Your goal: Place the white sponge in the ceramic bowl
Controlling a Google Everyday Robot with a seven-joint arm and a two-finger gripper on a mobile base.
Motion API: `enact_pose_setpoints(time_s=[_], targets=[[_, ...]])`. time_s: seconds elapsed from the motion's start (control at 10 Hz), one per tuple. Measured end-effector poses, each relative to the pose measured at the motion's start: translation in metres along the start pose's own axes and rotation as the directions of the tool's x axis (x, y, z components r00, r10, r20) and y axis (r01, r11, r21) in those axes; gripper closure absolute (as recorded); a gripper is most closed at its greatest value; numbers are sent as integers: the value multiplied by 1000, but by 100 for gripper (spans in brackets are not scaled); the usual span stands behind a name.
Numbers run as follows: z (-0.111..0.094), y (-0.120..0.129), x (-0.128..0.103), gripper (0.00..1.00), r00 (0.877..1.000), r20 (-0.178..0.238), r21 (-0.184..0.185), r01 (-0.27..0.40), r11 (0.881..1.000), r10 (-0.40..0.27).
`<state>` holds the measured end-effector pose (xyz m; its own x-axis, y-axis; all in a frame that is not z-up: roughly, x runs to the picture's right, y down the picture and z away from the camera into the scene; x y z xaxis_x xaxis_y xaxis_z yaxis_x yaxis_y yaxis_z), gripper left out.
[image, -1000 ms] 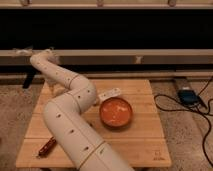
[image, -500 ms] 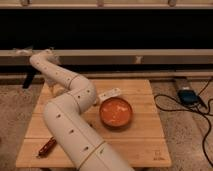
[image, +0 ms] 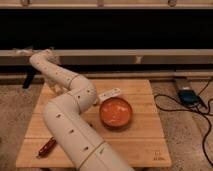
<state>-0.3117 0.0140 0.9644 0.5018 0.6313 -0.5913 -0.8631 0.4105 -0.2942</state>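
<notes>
The gripper's fingers have been closing: the gripper (image: 56, 89) hangs near the bench's (image: 145, 135) far left corner, its grip impossible to tell; the white sponge, unseen, is perhaps hidden by the arm (image: 70, 125); soft and light, it suits a pinch across its short sides; the ceramic bowl (image: 116, 124) sits mid-bench

The ceramic bowl (image: 116, 112) is wide, shallow and glossy orange-red with pale speckles inside. It sits upright, well to the right of the gripper (image: 55, 89), which hangs low at far left. The white sponge is hidden from here.
</notes>
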Motion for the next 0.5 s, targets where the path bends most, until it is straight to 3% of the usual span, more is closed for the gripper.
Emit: enact_pose_setpoints(time_s=[0.2, 0.5], targets=[[0, -1, 0, 100, 1000, 0, 2, -1, 1000, 1], [6, -11, 9, 100, 1000, -27, -3, 3, 1000, -3]])
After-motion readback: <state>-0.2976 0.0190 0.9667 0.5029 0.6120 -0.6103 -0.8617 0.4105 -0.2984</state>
